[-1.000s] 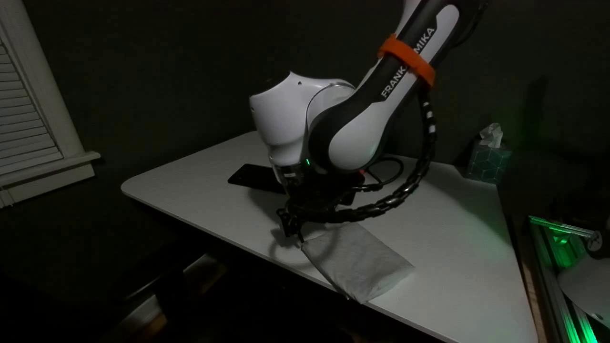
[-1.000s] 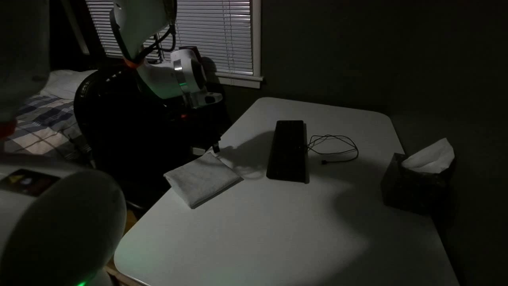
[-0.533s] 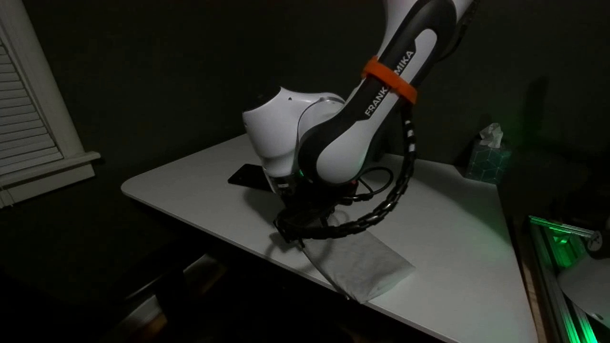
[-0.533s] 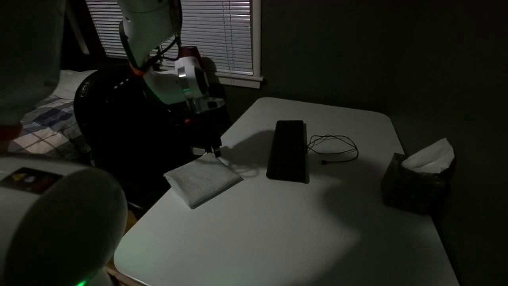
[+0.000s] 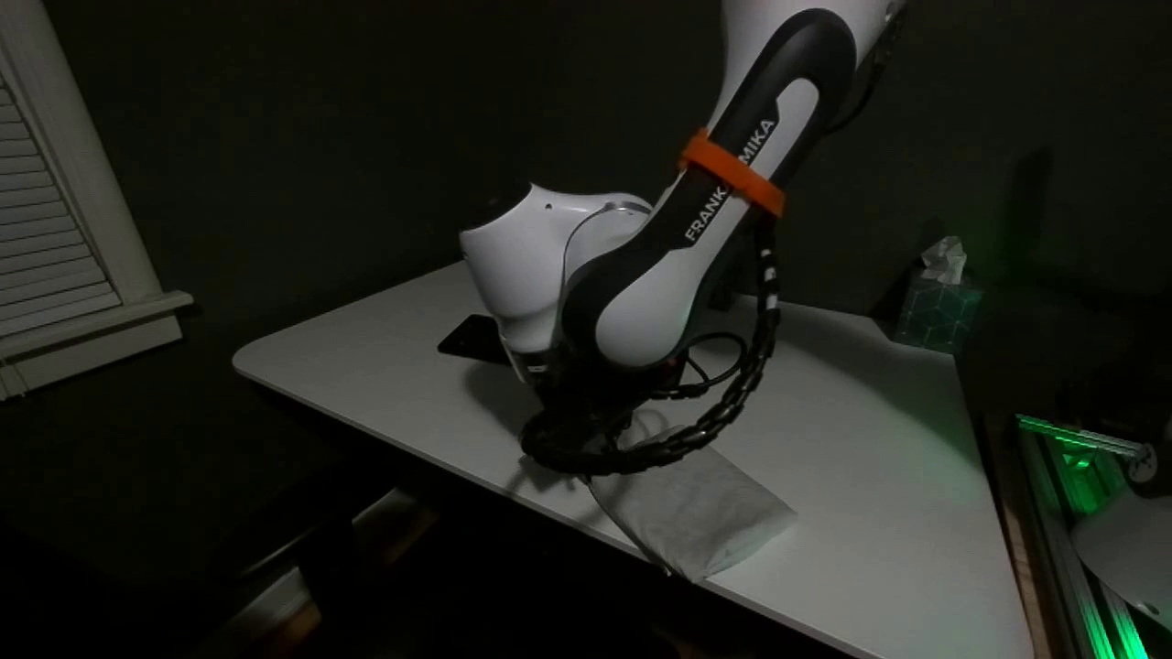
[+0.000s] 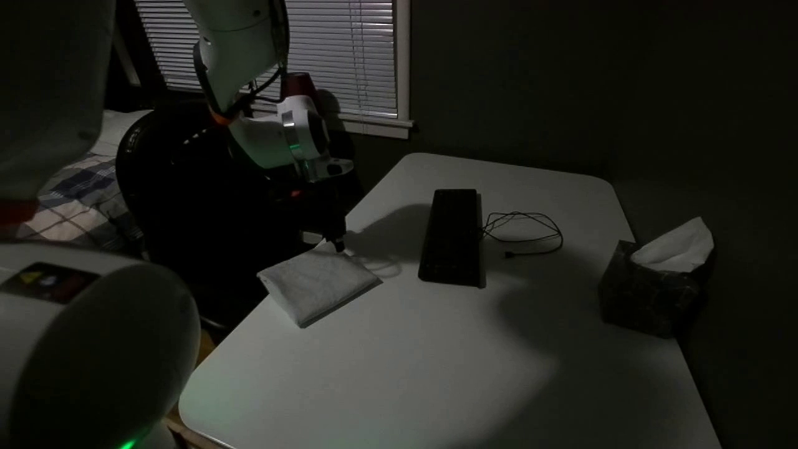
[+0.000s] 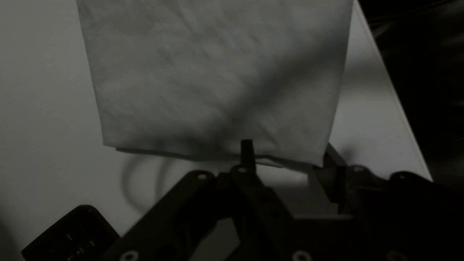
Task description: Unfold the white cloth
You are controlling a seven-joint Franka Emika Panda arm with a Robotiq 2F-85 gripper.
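The white cloth (image 7: pixel 217 79) lies folded into a rough rectangle near the table's edge, in both exterior views and the wrist view. Its near edge and one corner reach in between the fingers of my gripper (image 7: pixel 288 143). One finger (image 7: pixel 248 154) overlaps that edge from above. The other finger (image 7: pixel 335 157) stands right by the corner, seemingly touching it. A clear gap separates the two, so the jaws are open, though not at full width. In an exterior view the gripper (image 6: pixel 337 244) points down at the cloth's corner (image 6: pixel 324 249). Cables cover the fingertips in an exterior view.
A black keyboard (image 6: pixel 450 237) with a looped cord (image 6: pixel 530 215) lies farther along the white table (image 6: pixel 405 374). At the wall side stands a tissue box (image 6: pixel 648 299), also in an exterior view (image 5: pixel 938 316). A dark chair (image 6: pixel 187 206) is beside the table's edge.
The arm has come down and the gripper's tips have sunk to the cloth's corner, shifting slightly over it. The cloth's body lies where it was; that corner seems nudged a little inward.
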